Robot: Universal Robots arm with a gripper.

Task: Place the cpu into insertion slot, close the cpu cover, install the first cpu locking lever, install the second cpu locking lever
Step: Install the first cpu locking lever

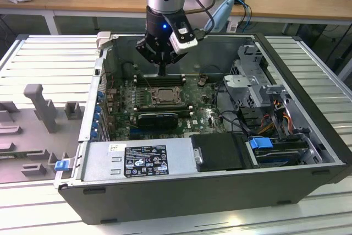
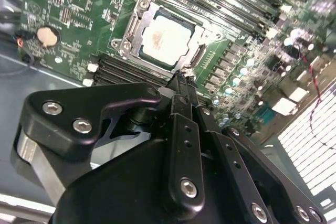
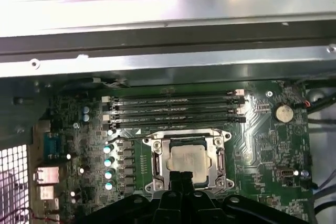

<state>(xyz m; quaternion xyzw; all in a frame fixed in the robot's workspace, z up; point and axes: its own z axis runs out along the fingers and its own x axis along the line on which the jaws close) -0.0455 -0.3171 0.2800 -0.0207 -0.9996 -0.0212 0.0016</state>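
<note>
The gripper (image 2: 182,78) is hovering, jaws pinched together on nothing; just beyond its tips the cpu (image 2: 165,37) is sitting in the insertion slot (image 2: 198,56), the cpu cover (image 2: 137,20) lying flat around it (thin, stiff metal, probably best pressed at its rim).

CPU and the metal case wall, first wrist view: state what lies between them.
In the first wrist view, long black memory slots run side by side between the cpu and the case wall.
</note>
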